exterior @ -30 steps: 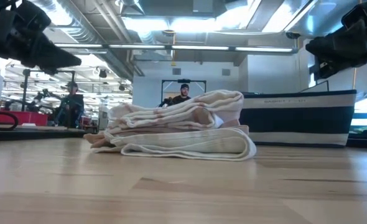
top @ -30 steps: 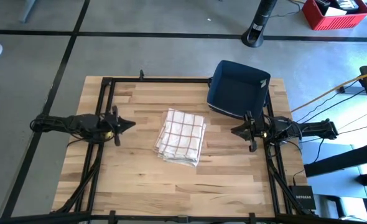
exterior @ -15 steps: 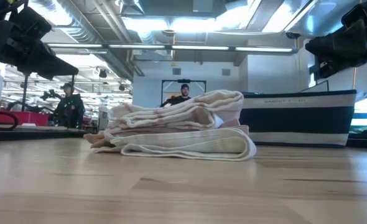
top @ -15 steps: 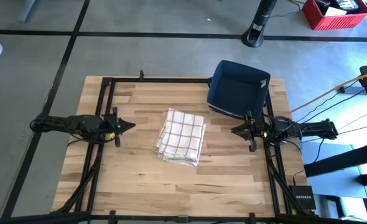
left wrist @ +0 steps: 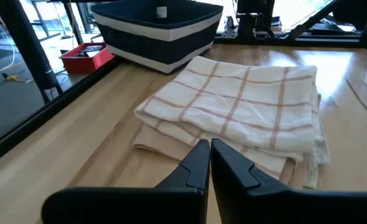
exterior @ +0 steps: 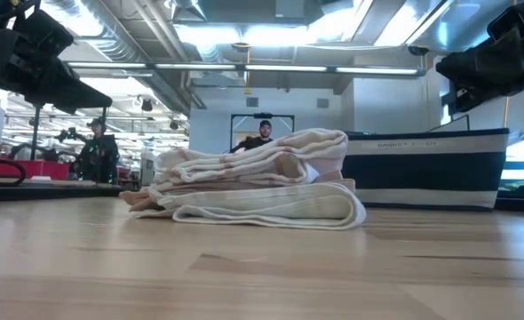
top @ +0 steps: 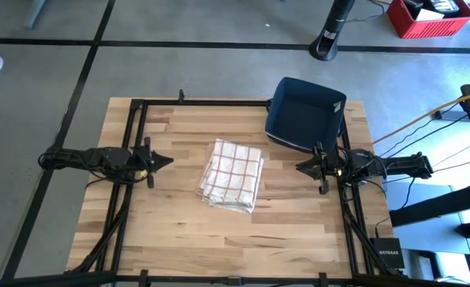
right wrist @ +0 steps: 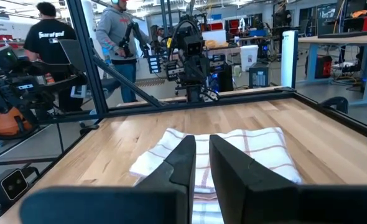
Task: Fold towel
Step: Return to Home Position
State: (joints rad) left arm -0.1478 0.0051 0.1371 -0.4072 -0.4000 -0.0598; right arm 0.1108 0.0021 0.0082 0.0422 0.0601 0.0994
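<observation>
Only the left gripper (top: 168, 160) had edged back, fingers together, at nine o'clock of the towel stack (top: 233, 174). The right gripper (top: 300, 167), slightly open, waited at three o'clock. The stack lay mid-table and the folding looked finished.

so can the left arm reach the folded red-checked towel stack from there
Probably yes: the left gripper points straight at the folded white red-checked towel stack, with only bare wooden table between them.

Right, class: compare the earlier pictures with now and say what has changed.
Only the left gripper shifted slightly, seen in the low view, then settled. The right gripper, the towel stack and the basket stayed put; nothing was gripped or released.
</observation>
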